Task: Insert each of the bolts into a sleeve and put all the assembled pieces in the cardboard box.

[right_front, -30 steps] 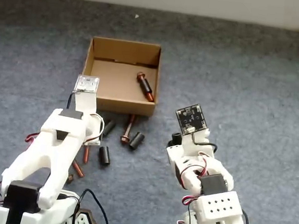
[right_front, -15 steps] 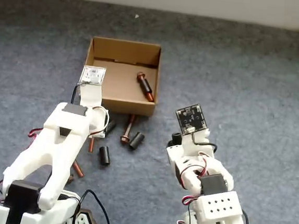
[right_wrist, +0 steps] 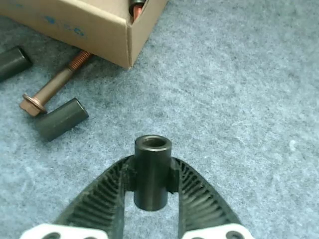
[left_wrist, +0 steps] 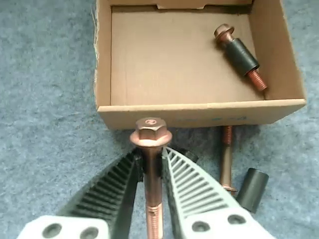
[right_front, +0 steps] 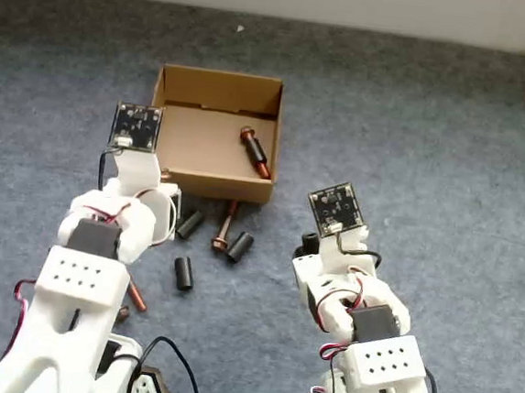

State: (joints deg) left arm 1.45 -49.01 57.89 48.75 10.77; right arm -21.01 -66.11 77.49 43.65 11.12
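Soft even light, faint shadows

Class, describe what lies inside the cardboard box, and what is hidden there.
Inside the cardboard box lies one bolt pushed through a black sleeve, close to one side wall. The sleeve covers the middle of the bolt's shank, so that part cannot be seen.

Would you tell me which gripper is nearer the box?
Left. The left gripper, holding a bolt, sits just before the box; the right gripper, holding a sleeve, sits farther off, beyond its corner.
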